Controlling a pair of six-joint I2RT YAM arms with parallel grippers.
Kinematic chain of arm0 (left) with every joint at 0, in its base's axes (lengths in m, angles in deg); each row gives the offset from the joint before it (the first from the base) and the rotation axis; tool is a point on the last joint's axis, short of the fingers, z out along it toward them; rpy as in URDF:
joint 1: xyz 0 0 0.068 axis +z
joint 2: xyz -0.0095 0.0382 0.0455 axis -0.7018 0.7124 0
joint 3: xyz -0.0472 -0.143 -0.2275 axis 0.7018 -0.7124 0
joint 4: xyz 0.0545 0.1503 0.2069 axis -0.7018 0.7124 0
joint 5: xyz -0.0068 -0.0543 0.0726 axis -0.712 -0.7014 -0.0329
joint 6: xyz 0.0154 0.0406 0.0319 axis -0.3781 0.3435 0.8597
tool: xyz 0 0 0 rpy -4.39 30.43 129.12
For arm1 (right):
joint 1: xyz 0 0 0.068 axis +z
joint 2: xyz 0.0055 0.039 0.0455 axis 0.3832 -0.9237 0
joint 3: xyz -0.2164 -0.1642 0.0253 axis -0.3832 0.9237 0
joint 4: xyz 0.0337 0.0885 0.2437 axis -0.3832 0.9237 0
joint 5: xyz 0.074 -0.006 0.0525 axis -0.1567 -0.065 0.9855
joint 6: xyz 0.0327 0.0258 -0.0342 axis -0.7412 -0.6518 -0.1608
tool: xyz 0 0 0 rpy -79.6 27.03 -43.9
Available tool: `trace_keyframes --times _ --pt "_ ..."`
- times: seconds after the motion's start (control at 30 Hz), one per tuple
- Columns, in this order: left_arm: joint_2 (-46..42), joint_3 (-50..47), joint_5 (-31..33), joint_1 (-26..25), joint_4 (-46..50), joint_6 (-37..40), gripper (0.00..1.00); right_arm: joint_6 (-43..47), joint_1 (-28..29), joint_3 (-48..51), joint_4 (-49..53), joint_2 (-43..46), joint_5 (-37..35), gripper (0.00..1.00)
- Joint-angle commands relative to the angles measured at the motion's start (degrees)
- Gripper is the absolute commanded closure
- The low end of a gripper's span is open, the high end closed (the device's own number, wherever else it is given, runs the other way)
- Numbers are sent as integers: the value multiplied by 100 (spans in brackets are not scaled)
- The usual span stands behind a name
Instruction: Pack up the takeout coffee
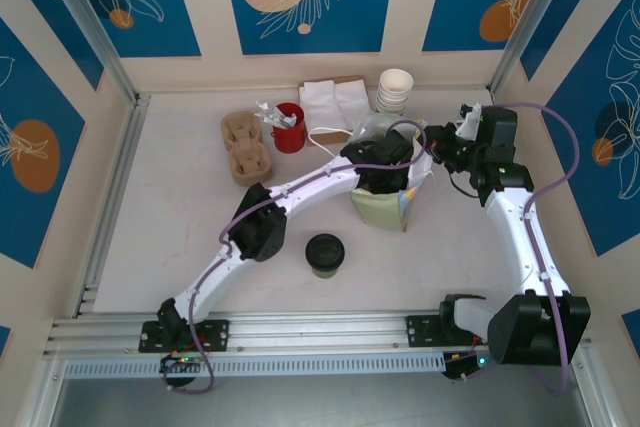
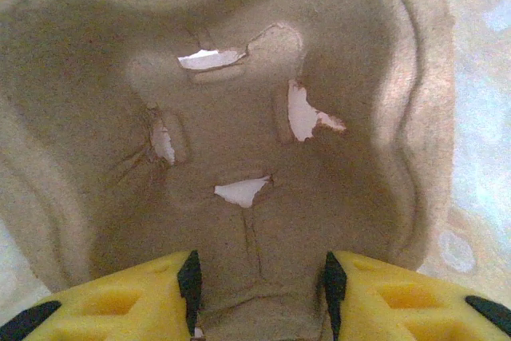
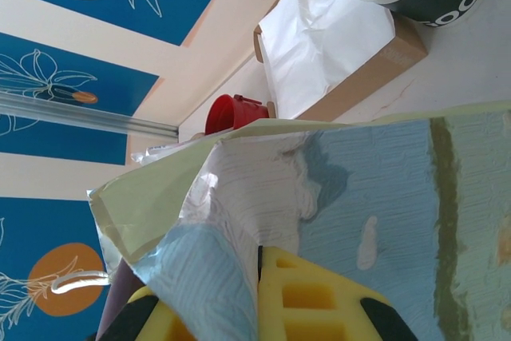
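Observation:
The takeout coffee (image 1: 324,253), dark green with a black lid, stands upright on the table in front of the pale green paper bag (image 1: 380,209). My left gripper (image 1: 378,173) reaches down into the bag's mouth. In the left wrist view its yellow fingers (image 2: 259,277) stand part open at a brown pulp cup carrier (image 2: 255,117). My right gripper (image 1: 438,151) is shut on the bag's right rim, and in the right wrist view the bag's edge (image 3: 239,221) is pinched between its fingers (image 3: 259,273).
A second pulp carrier (image 1: 245,147) lies at the back left beside a red cup (image 1: 289,128). White napkins (image 1: 335,102) and stacked cream cups (image 1: 395,90) stand against the back wall. The left arm stretches diagonally across the table.

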Motion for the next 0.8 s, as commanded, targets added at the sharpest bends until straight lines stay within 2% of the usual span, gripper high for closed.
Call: trace_keyframes --times 0.0,0.2,0.53,0.77 --pt "-247 -83 -150 7 381 48 51 209 49 -26 183 145 -96 100" --pt "-1101 -127 -297 -28 492 161 46 312 22 -258 517 -212 -391 100" --pt "-2016 -110 -137 -46 691 -42 45 423 30 -538 726 -337 -527 100" --pt "-2697 -90 -681 -36 427 -161 44 539 30 -557 713 -306 -458 100"
